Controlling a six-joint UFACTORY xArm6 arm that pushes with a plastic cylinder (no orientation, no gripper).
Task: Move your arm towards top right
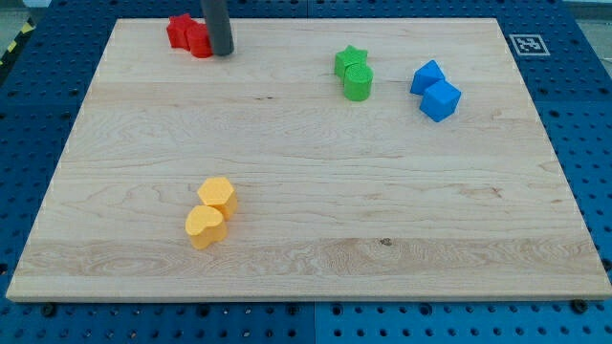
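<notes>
1. Near the view's top left, my tip rests on the bench, touching the right side of the red blocks; their shapes are unclear.
2. No hand is fitted: the arm ends in a bare dark rod holding nothing.
3. Toward the top right: green star block touching green cylinder; further right, a blue triangular block and a blue cube touching.
4. Lower left of centre: two yellow blocks touching; the lower looks heart-shaped.
5. Top right corner beside the bench: a fiducial marker.
</notes>
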